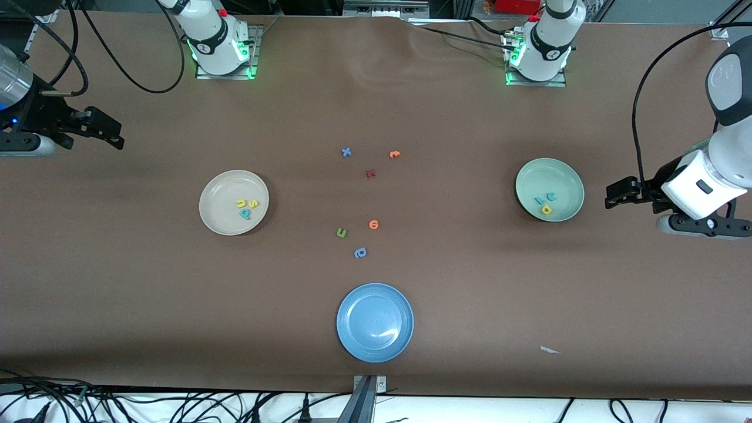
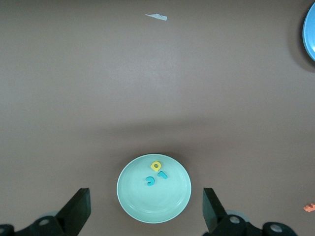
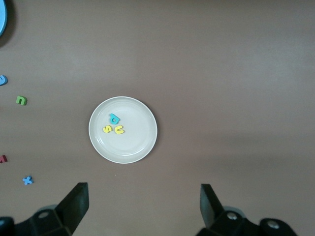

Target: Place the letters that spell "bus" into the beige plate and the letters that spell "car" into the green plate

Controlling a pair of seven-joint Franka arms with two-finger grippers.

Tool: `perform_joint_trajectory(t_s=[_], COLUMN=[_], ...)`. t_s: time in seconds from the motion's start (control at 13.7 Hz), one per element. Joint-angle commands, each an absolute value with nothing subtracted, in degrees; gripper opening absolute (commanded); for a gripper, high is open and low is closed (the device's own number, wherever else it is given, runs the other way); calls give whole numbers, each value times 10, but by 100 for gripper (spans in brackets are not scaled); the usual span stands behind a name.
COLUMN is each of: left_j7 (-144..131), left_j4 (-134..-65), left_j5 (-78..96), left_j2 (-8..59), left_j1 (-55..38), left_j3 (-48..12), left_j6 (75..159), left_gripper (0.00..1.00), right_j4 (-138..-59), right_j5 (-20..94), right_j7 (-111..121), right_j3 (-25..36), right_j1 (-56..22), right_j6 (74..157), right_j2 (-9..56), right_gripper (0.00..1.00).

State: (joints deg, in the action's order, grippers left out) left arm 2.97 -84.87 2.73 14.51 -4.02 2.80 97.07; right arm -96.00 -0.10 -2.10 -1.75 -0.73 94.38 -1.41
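Your stock: beige plate (image 1: 217, 220) holds teal b (image 1: 245, 214), yellow u (image 1: 241, 204), yellow s (image 1: 253, 204); green plate (image 1: 567, 179) holds c (image 2: 150, 180), a (image 2: 156, 165), r (image 2: 163, 175). Left gripper (image 2: 147, 214) and right gripper (image 3: 143, 209) hang over the worktop (image 1: 470, 282), fingers apart, empty. Only your front view shows both plates.

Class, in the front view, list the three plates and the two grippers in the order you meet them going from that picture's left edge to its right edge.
right gripper → beige plate → blue plate → green plate → left gripper

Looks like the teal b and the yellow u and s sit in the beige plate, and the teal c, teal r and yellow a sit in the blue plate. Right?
Not quite. The foam teal c, thin teal r and yellow a lie in the round pale green plate, as the left wrist view shows. The blue plate holds no letters. The teal b, yellow u and yellow s are in the beige plate.
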Motion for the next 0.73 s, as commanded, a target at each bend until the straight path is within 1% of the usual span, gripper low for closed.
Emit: perform_joint_trajectory(t_s=[0.0, 0.22, 0.66], left_j7=[43, 42, 41], left_j4=[-837, -819, -815], left_j5=[39, 38, 42], left_j2=[146, 147, 145], left_j1=[-42, -43, -43], left_j3=[31, 30, 29], left_j6=[962, 961, 962], left_gripper=[100, 100, 100], right_j4=[-947, -947, -947], right_j5=[4, 4, 4], right_j7=[-25, -25, -25], right_j3=[-17, -17, -17], right_j1=[-9, -8, -8], right_j6=[933, 932, 932], right_j2=[-11, -11, -11], right_gripper=[100, 100, 100])
